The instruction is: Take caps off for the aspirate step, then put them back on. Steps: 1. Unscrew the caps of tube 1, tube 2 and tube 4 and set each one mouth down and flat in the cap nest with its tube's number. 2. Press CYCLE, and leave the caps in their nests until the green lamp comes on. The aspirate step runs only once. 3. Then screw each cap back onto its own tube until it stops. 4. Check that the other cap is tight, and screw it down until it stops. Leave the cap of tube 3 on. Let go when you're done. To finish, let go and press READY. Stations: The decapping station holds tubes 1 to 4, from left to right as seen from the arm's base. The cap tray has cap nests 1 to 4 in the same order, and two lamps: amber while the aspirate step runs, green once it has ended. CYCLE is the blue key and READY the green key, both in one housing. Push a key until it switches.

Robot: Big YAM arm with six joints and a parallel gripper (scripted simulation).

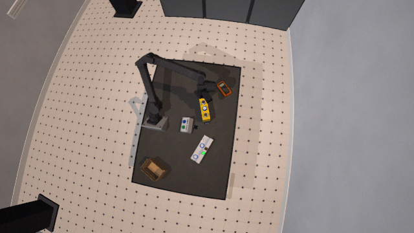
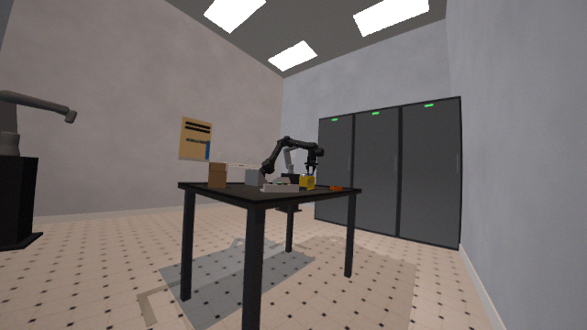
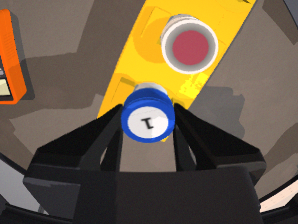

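Note:
My gripper (image 3: 148,111) (image 2: 311,171) is shut on the blue-rimmed cap of tube 1 (image 3: 148,122). The cap is over tube 1 (image 3: 150,87) at the end of the yellow decapping station (image 1: 207,120) (image 2: 304,183) (image 3: 234,22); how far it is screwed down cannot be told. Tube 2 (image 3: 190,47) (image 1: 203,101) stands open beside it. Tube 3 (image 1: 204,108) wears its cap, and tube 4 (image 1: 205,114) is open. On the white cap tray (image 1: 198,161) one cap (image 1: 202,145) is in nest 2 and another cap (image 1: 195,156) in nest 4. The green lamp (image 1: 203,153) is lit.
The key housing (image 1: 191,122) with the blue CYCLE key (image 1: 184,122) and green READY key (image 1: 183,127) stands between the arm's base and the station. An orange multimeter (image 1: 224,88) (image 3: 19,90) lies beyond the station's tube 1 end. A brown open box (image 1: 154,169) (image 2: 217,176) stands at a table corner.

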